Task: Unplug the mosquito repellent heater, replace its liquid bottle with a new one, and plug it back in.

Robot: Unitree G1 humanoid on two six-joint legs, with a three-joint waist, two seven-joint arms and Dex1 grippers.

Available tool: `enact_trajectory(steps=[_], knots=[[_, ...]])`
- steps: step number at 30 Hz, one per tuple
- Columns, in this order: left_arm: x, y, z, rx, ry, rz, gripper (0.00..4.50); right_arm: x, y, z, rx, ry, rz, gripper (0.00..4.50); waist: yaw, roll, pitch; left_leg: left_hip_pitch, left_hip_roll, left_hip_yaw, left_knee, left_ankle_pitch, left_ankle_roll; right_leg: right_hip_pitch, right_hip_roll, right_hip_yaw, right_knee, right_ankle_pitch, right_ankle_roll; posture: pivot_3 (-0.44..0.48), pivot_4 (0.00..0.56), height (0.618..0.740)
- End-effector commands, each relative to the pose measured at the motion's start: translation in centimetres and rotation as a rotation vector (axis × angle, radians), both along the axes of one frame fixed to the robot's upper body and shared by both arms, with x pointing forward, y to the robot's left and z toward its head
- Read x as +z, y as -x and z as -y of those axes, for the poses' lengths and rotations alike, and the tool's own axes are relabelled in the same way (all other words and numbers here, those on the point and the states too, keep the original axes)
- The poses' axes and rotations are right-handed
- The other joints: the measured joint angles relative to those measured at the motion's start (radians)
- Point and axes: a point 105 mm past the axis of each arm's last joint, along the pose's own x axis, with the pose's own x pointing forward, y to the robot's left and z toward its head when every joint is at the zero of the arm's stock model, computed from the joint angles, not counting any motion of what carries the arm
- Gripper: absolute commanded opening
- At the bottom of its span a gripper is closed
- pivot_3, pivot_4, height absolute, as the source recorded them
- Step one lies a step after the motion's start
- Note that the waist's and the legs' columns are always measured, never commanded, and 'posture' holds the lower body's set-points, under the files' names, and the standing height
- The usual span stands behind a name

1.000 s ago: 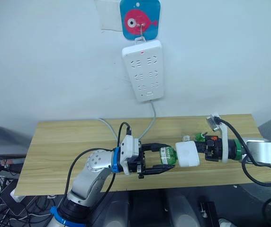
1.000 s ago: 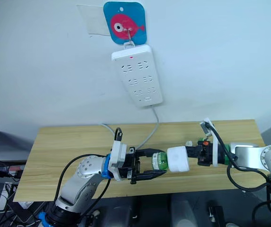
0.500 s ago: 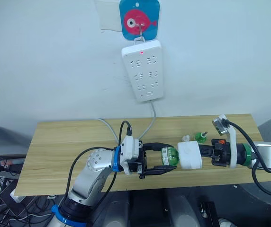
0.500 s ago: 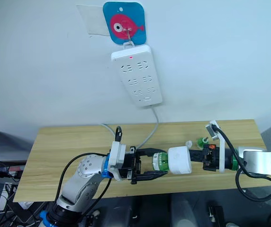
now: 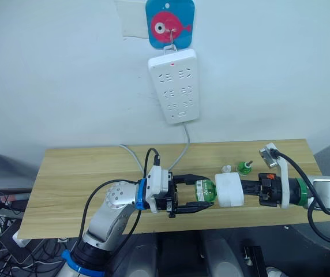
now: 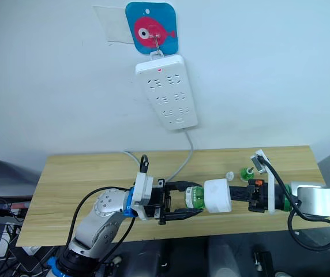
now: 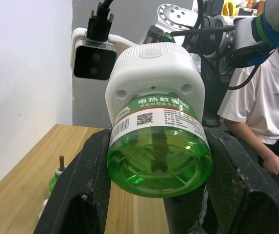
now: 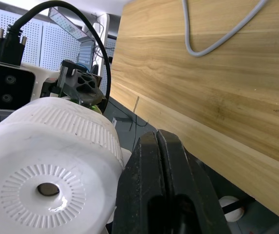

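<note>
The mosquito repellent heater [image 5: 229, 190], a small white rounded unit, hangs sideways in the air over the table's front edge. A green liquid bottle [image 5: 205, 190] is fitted into it. My left gripper [image 5: 203, 192] is shut on that bottle, one black finger on each side of it [image 7: 156, 161]. My right gripper [image 5: 247, 186] is shut with nothing between its fingers [image 8: 164, 180], its tips just off the heater's vented face [image 8: 44, 190]. A second small green bottle [image 5: 245, 167] with a wick stands on the table behind them.
A white power strip [image 5: 174, 86] hangs on the wall under a blue fish hook, with its grey cable [image 5: 182, 151] running down to the wooden table [image 5: 67, 184]. A small white cap [image 5: 227, 169] lies by the second bottle. A person in a white T-shirt [image 7: 271, 112] sits nearby.
My right arm has drawn back to the right, away from the heater, and its wrist has turned. The heater stays on the bottle in my left gripper, which has hardly moved.
</note>
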Motion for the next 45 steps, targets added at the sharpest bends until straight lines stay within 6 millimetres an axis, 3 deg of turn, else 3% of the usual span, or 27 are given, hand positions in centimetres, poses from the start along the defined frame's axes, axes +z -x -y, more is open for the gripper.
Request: enact_trajectory(steps=[1,13,18,22,28,33,36,39,45], knots=[[0.6,-1.6,-0.8,0.114,0.015,0.028,2.26,1.0,4.4,-3.2,0.261,-0.118,-0.060,0.05,0.000,0.000,0.000,0.000,0.000,0.000,0.000,0.000,0.000,0.000,0.000,0.000,0.000,0.000,0.000,-0.103,0.294,0.740],[0.6,-1.6,-0.8,0.116,0.018,0.036,2.26,0.8,4.6,-3.3,0.262,-0.114,-0.066,0.05,0.000,0.000,0.000,0.000,0.000,0.000,0.000,0.000,0.000,0.000,0.000,0.000,0.000,0.000,0.000,-0.103,0.294,0.740],[0.9,-1.5,-0.8,0.108,0.018,0.077,2.26,-1.2,1.0,-1.4,0.063,0.023,-0.014,0.05,0.000,0.000,0.000,0.000,0.000,0.000,0.000,0.000,0.000,0.000,0.000,0.000,0.000,0.000,0.000,-0.100,0.292,0.740],[0.4,-1.3,-1.5,0.098,-0.020,0.162,2.26,-0.6,-2.3,0.0,-0.114,-0.012,0.006,0.05,0.000,0.000,0.000,0.000,0.000,0.000,0.000,0.000,0.000,0.000,0.000,0.000,0.000,0.000,0.000,-0.111,0.288,0.740],[0.4,-1.8,-2.3,0.154,-0.018,0.264,2.26,0.3,-3.7,0.4,-0.228,-0.080,-0.016,0.05,0.000,0.000,0.000,0.000,0.000,0.000,0.000,0.000,0.000,0.000,0.000,0.001,0.000,0.000,0.000,-0.113,0.279,0.740],[-0.3,-2.4,-3.4,0.200,-0.083,0.458,2.26,0.8,-4.7,0.8,-0.315,-0.103,0.004,0.05,0.000,0.000,-0.001,0.000,0.000,0.000,0.000,0.000,0.000,0.000,0.000,0.001,0.001,0.000,0.000,-0.115,0.272,0.740],[-0.3,-4.0,-4.5,0.290,-0.113,0.566,2.26,1.0,-4.0,0.6,-0.312,-0.124,0.020,0.56,0.000,0.000,-0.001,0.000,0.000,0.000,0.000,0.000,0.000,0.000,0.000,0.001,0.001,0.000,0.000,-0.113,0.271,0.740],[-0.1,-5.3,-5.5,0.375,-0.155,0.700,2.26,1.0,-3.8,0.3,-0.392,-0.180,0.033,1.60,0.000,0.000,-0.001,0.000,0.000,-0.001,0.000,0.000,0.000,0.000,0.000,0.001,0.001,0.000,0.000,-0.117,0.272,0.740],[-0.2,-6.0,-5.9,0.417,-0.210,0.878,2.26,1.4,-3.4,-1.6,-0.549,-0.316,0.011,3.86,-0.004,-0.001,-0.003,0.000,0.000,0.000,0.000,0.000,0.000,0.000,0.000,0.001,0.001,0.000,0.000,-0.115,0.274,0.740]])
